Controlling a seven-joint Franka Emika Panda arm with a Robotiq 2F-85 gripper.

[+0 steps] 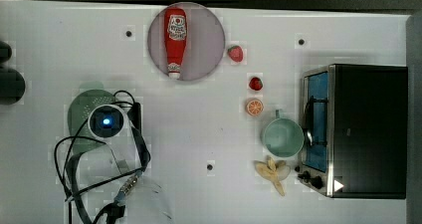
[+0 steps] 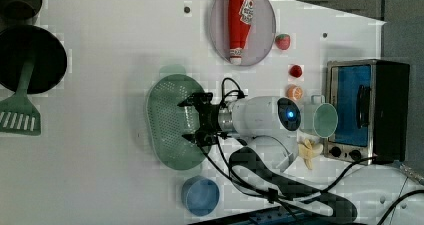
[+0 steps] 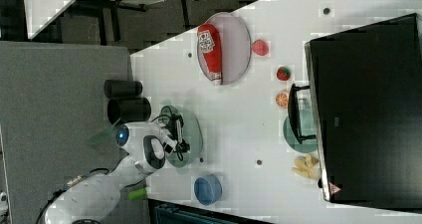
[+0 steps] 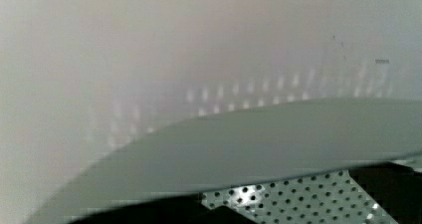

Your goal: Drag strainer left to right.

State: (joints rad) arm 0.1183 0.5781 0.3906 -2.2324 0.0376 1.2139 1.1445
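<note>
The pale mint-green strainer (image 1: 79, 112) lies on the white table at the top view's left, largely covered there by the arm's white wrist (image 1: 105, 122). In the left view the oval strainer (image 2: 167, 120) is plain to see, and my gripper (image 2: 191, 120) hangs low over the side of its bowl nearest the arm. Its black fingers (image 2: 192, 103) stand wide apart, with nothing clamped between them. The wrist view looks along the strainer's broad rim (image 4: 278, 134) down to the perforated bowl (image 4: 298, 199).
A ketchup bottle (image 1: 175, 40) lies on a round plate (image 1: 209, 40). Two strawberries (image 1: 235, 53), an orange half (image 1: 254, 106), a teal mug (image 1: 282, 138), a banana (image 1: 272, 171) and a toaster oven (image 1: 358, 129) stand to the top view's right. A blue cup (image 2: 200, 196) sits near the strainer.
</note>
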